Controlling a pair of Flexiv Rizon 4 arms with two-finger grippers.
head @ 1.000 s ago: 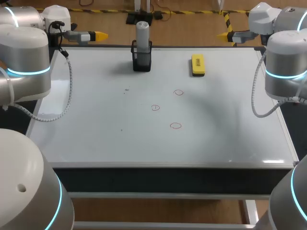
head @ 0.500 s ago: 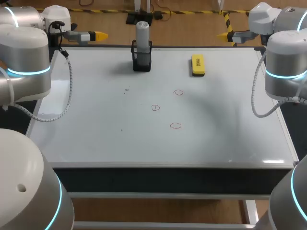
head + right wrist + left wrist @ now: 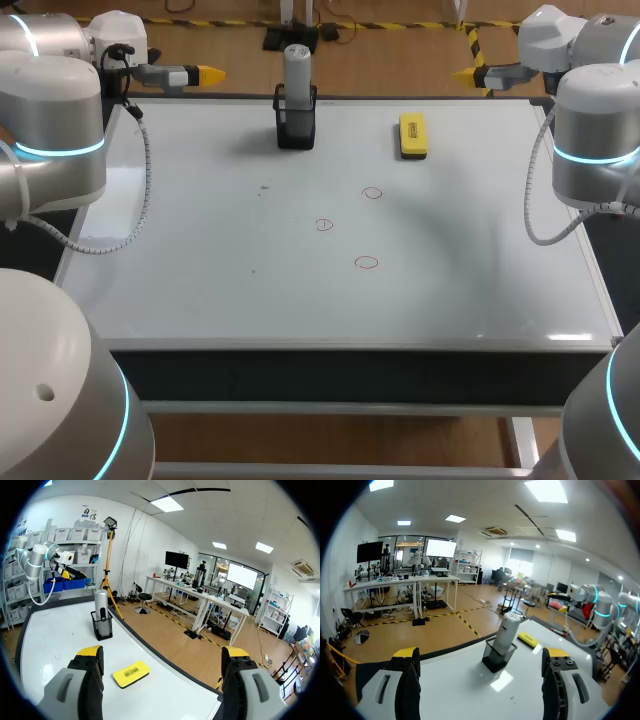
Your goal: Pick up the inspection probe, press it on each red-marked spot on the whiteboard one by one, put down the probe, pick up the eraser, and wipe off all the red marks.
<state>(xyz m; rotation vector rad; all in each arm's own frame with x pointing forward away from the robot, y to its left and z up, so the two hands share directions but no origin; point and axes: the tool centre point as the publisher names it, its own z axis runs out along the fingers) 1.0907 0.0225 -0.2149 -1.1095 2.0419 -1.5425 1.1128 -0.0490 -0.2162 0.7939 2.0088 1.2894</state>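
Probe (image 3: 297, 68) upright in black holder (image 3: 296, 128), eraser (image 3: 412, 135) nearby; left gripper (image 3: 208, 74) and right gripper (image 3: 465, 74) spread wide, empty, at whiteboard's (image 3: 200, 260) far corners.

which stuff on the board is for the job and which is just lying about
For the job:
probe
holder it stands in
eraser
three red marks
whiteboard

Lying about:
small dark specks on the board
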